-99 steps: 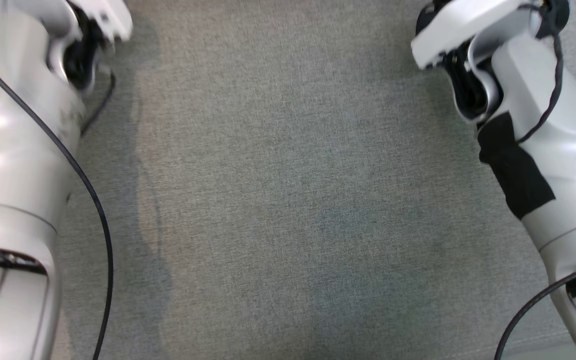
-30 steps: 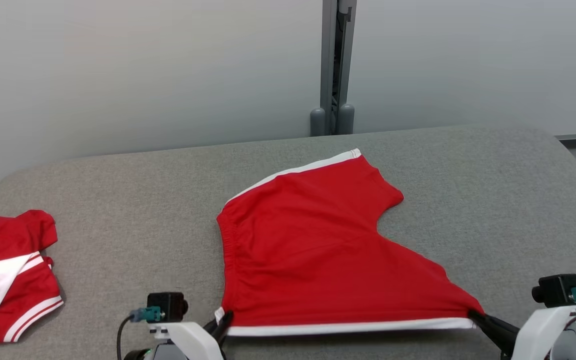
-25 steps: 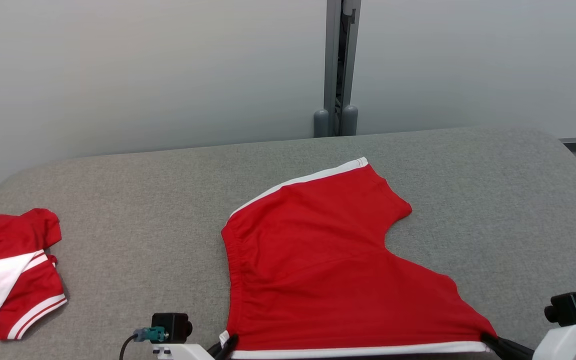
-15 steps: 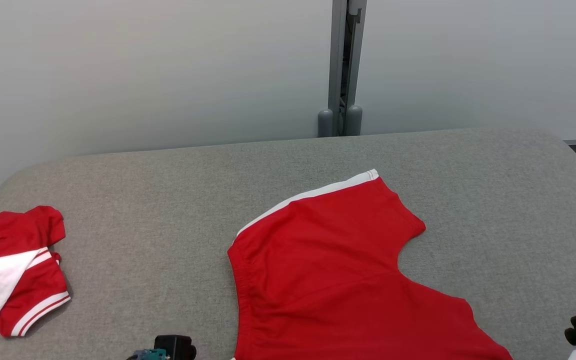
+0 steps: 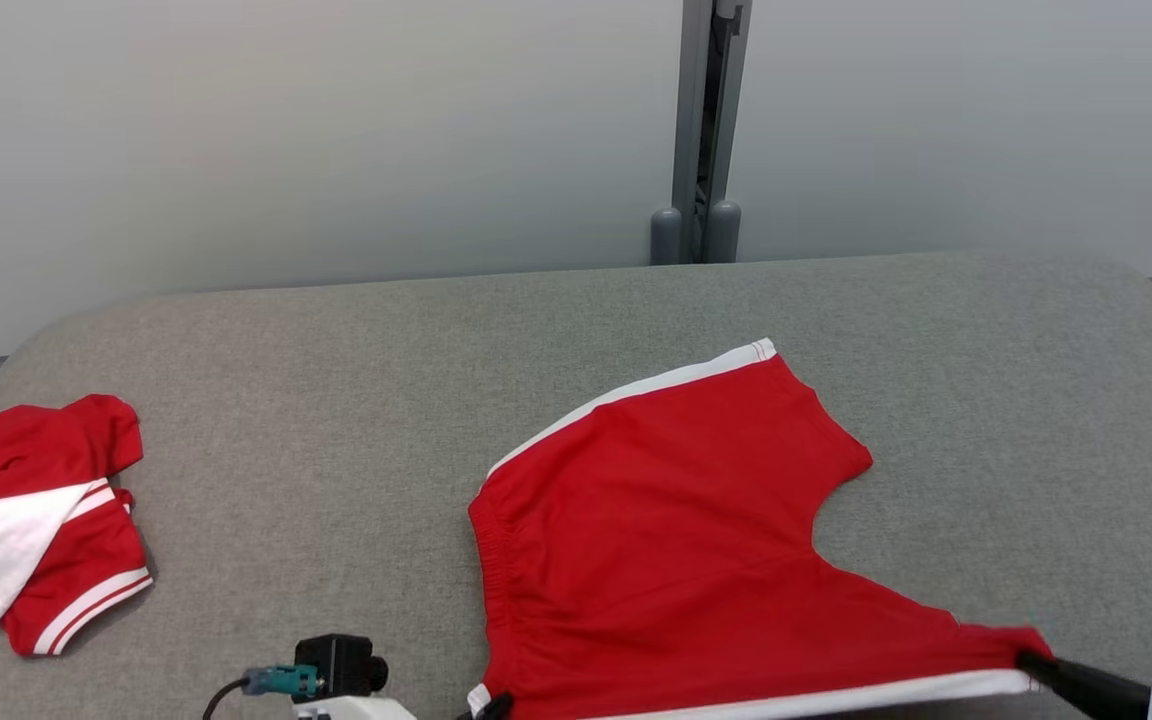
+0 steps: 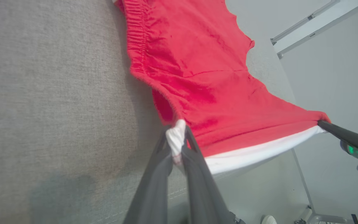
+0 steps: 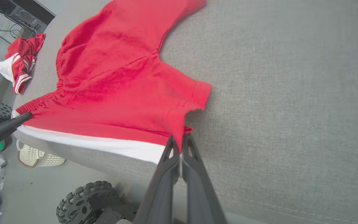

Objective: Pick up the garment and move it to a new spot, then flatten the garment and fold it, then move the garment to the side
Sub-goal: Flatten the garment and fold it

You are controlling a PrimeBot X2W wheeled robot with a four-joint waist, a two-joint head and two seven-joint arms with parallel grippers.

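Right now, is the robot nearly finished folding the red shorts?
Not yet. Done: the red shorts lie spread out on the grey table. In hand: the left gripper and right gripper each pinch a corner of the white-striped edge, holding it taut. To do: folding, then moving them aside.

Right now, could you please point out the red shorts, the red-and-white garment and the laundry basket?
red shorts [image 5: 656,520]: head view, middle of the red panel.
red-and-white garment [image 5: 96,550]: head view, its red striped part.
laundry basket [image 7: 42,159]: right wrist view, its perforated wall.

left gripper [image 5: 492,708]: mostly below bottom edge | red-white garment [image 5: 46,520]: cut by left edge
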